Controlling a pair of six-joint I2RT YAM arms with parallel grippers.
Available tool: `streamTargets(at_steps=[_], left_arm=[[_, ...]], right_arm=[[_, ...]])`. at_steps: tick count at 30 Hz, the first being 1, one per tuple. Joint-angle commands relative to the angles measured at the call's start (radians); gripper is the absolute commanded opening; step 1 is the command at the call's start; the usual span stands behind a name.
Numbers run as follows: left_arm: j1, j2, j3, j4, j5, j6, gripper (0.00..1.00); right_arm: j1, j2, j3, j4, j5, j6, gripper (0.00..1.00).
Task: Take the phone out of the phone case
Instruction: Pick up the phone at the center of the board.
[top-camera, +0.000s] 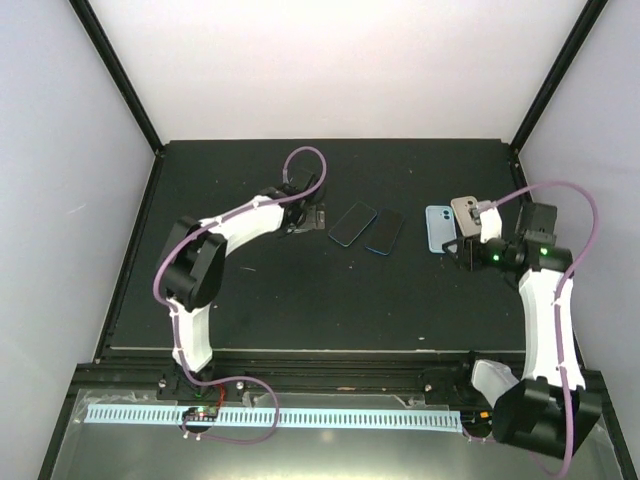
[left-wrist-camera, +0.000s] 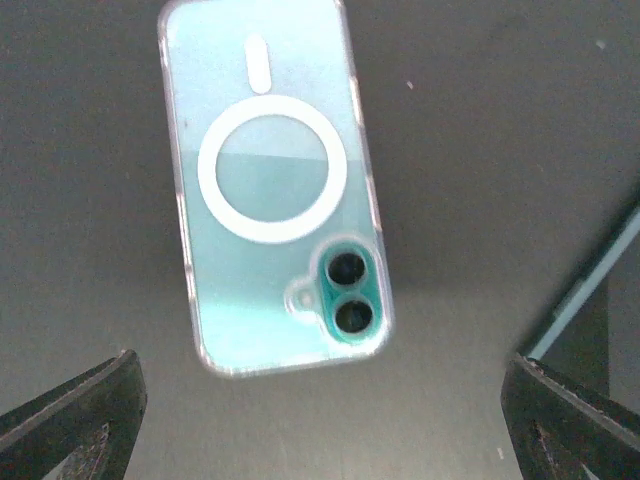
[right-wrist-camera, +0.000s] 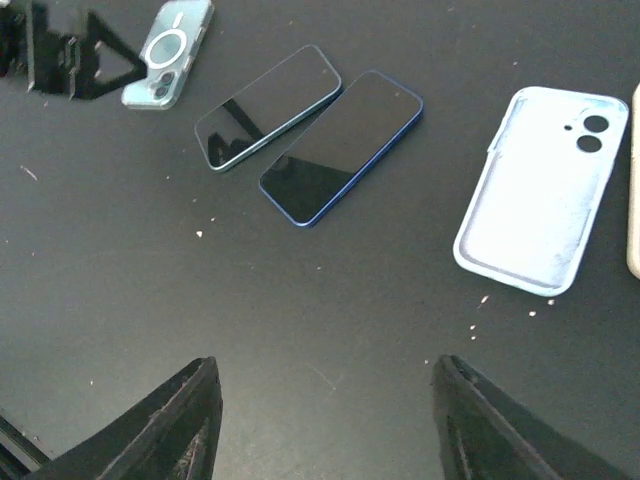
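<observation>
The teal phone (left-wrist-camera: 350, 300) in its clear case (left-wrist-camera: 215, 300) is laid flat toward the table's (left-wrist-camera: 480, 120) far edge, the left gripper (left-wrist-camera: 320, 400) and right gripper (right-wrist-camera: 325, 400) are spread wide with nothing held, and if the case is pinched crookedly, it could be pushed into the bare phone (left-wrist-camera: 600, 330) beside it.

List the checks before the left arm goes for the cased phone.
1. Left tool open, empty: ok.
2. Clear case flat on table, camera side up: ok.
3. Phone seated inside it: ok.
4. Right tool open, empty: ok.
5. Bare teal-edged phone and blue phone apart from the case: ok.
6. Left tool's height above the case: cannot tell.
</observation>
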Motion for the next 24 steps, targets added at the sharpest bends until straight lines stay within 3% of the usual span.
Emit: streamTargets(at_steps=[1,7,24], left_arm=[[0.048,0.106,0.152,-0.119,0.026,0.007,0.99],[0.099,0.231,0.27,-0.173,0.096,0.017,0.99],[0.117,0.376,0.417,-0.3,0.15,-0.017,0.98]], right_arm=[[0.001,-0.086,-0.093,0.149,-0.057,0.038,0.59],[0.001,-0.071,-0.091,0.132,-0.096,0.015,0.59],[0.001,-0.015,-0.074,0.085,-0.096,-0.026,0.59]])
